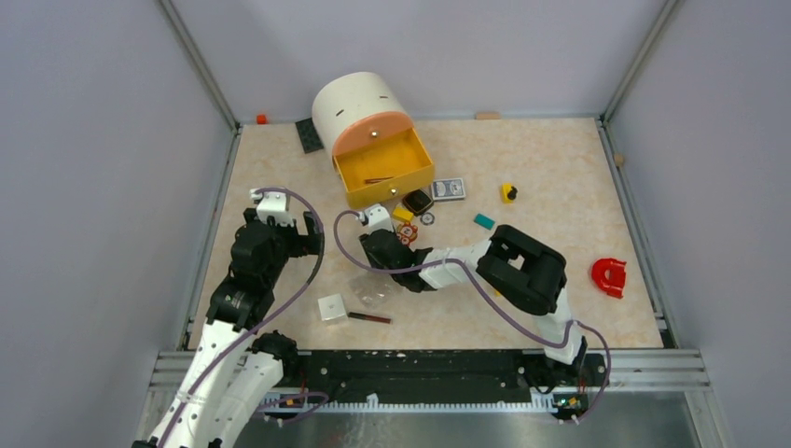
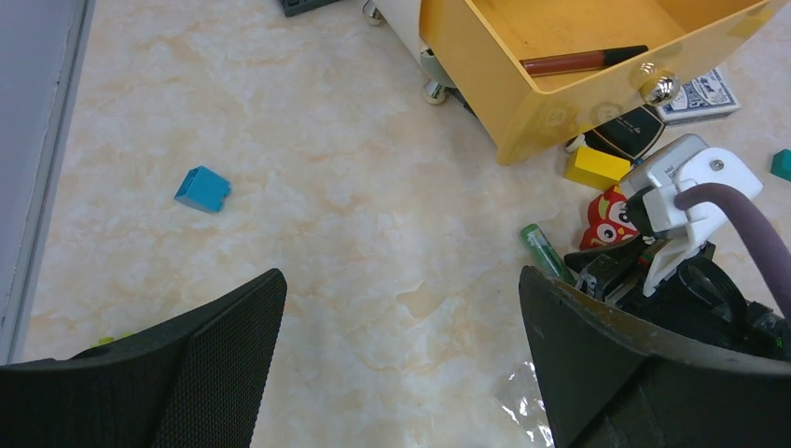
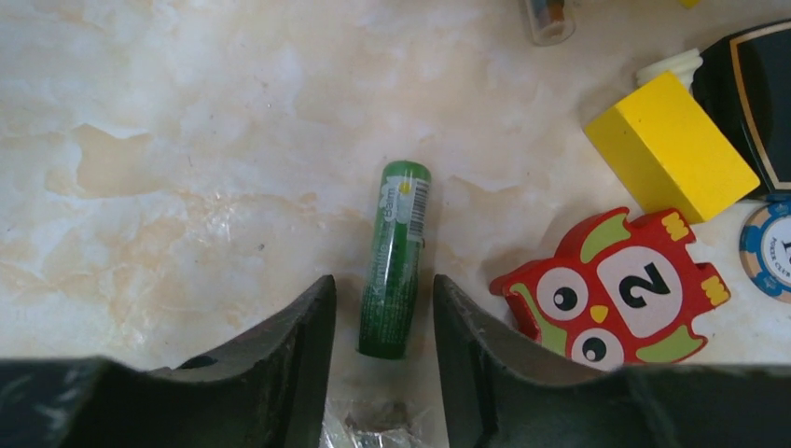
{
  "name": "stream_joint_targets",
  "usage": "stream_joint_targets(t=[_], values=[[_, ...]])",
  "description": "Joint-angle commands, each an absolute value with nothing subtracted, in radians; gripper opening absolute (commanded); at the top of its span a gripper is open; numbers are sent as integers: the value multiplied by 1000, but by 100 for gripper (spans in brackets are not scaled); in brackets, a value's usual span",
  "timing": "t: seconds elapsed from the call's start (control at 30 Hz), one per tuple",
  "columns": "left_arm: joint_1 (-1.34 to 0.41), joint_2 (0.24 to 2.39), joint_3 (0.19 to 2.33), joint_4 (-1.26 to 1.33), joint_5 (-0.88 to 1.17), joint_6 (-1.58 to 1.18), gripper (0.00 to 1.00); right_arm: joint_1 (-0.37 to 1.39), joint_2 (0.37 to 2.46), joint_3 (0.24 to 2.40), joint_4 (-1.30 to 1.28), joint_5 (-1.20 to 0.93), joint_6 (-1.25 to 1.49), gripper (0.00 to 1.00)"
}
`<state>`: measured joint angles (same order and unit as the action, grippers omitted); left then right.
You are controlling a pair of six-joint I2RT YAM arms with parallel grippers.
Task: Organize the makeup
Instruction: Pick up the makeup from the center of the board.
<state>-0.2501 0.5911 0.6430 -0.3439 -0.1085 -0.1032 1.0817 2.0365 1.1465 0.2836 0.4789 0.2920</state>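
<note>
A green tube [image 3: 395,261] of the makeup lies on the table between the fingers of my right gripper [image 3: 382,289], a small gap on each side, so the jaws are open around it. From the top that gripper [image 1: 378,245] sits just in front of the yellow drawer [image 1: 347,183]. A dark-red pencil [image 2: 583,61] lies inside the drawer. The black compact [image 1: 417,201] rests by the drawer's front. The clear pouch [image 1: 368,291] lies under the right wrist, another dark-red pencil [image 1: 369,318] near it. My left gripper [image 2: 401,280] hangs wide open over bare table.
A yellow block [image 3: 672,145], a red owl tile [image 3: 620,289] and a poker chip [image 3: 770,247] crowd the tube's right side. Deck of cards [image 1: 450,189], teal block [image 1: 484,221], blue block [image 2: 202,189], white cube [image 1: 332,308], red piece [image 1: 608,276].
</note>
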Motion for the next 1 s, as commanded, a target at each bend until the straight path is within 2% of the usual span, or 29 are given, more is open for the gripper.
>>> stream_joint_targets(t=[0.0, 0.1, 0.23, 0.3, 0.47, 0.6, 0.67, 0.77, 0.97], values=[[-245, 577, 641, -290, -94, -111, 99, 1076, 2052, 1174, 307, 470, 310, 40], [-245, 576, 641, -290, -91, -110, 99, 1076, 2044, 1137, 346, 456, 311, 35], [-245, 574, 640, -290, -89, -111, 99, 1076, 2006, 1104, 360, 433, 290, 19], [-245, 574, 641, -290, -89, -111, 99, 1076, 1961, 1073, 391, 412, 251, 15], [-245, 575, 639, -288, -81, -111, 99, 1077, 1812, 930, 536, 337, 120, 11], [-245, 576, 637, -287, -87, -110, 99, 1077, 1703, 846, 564, 59, -117, 10], [-245, 583, 639, -288, -92, -109, 99, 1077, 1647, 818, 520, -110, -251, 11], [-245, 589, 642, -292, -101, -109, 99, 1077, 1563, 812, 424, -229, -446, 11], [-245, 581, 641, -293, -107, -110, 99, 991, 1485, 972, 163, -230, -712, 11]])
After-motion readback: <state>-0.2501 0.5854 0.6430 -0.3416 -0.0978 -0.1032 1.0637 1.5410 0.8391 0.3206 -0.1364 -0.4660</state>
